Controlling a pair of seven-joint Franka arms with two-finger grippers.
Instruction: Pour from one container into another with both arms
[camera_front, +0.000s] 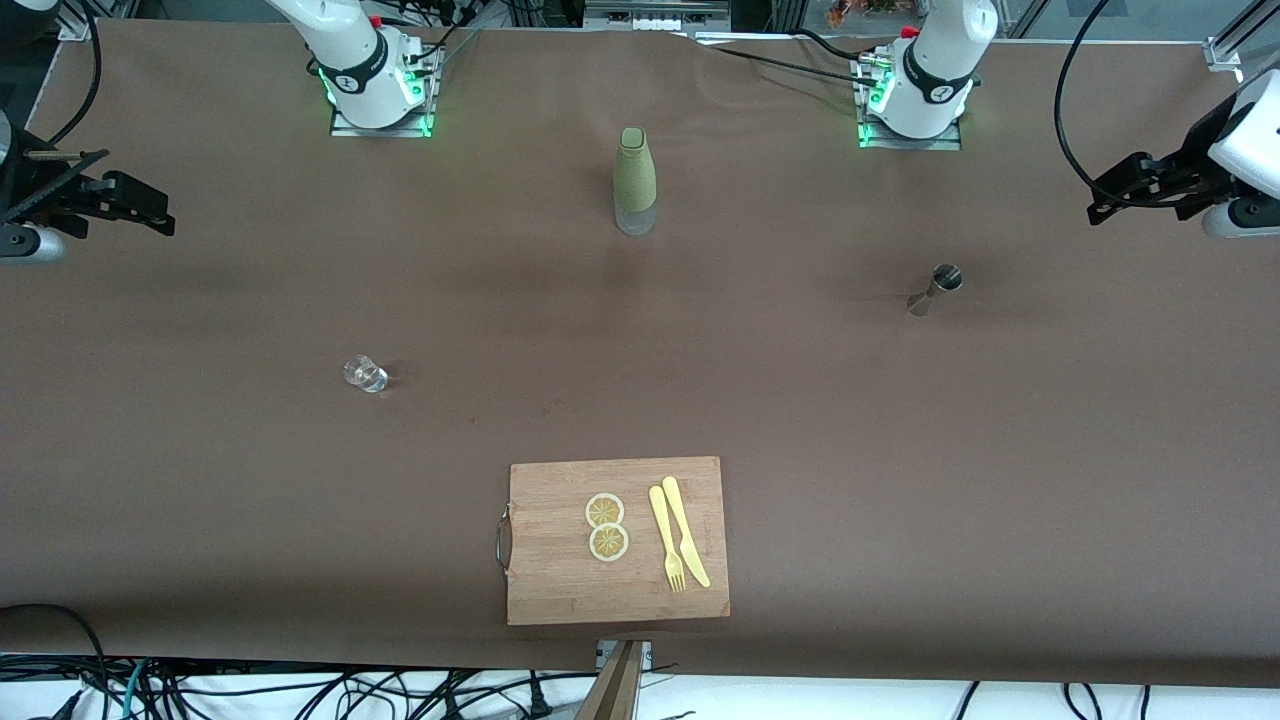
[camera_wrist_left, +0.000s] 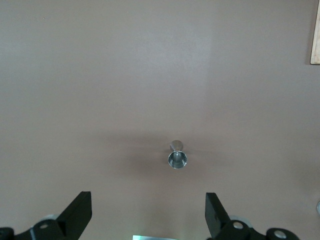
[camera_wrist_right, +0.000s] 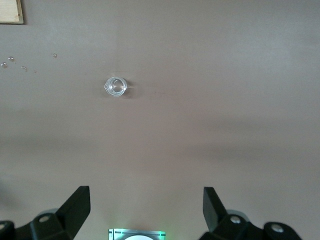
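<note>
Steel hourglass jigger (camera_wrist_left: 177, 156) sits below my wide-open, empty left gripper (camera_wrist_left: 147, 215); small clear glass (camera_wrist_right: 115, 86) below my right gripper (camera_wrist_right: 145, 212), same; fingertips in view.

Bottles: one green-sleeved bottle (camera_front: 635, 180)
Jiggers: one metal jigger (camera_front: 935, 288)
Glasses: one small clear glass (camera_front: 365, 374)
Boards: one wooden cutting board (camera_front: 560, 580)
Lemon slices: two (camera_front: 605, 510) (camera_front: 608, 543)
Cutlery: one yellow fork (camera_front: 666, 538), one yellow knife (camera_front: 685, 530)

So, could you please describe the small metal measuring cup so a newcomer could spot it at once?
Start at the brown table and go toward the left arm's end. There the small hourglass-shaped steel jigger stands alone, the only shiny metal item, unlike the clear glass.
</note>
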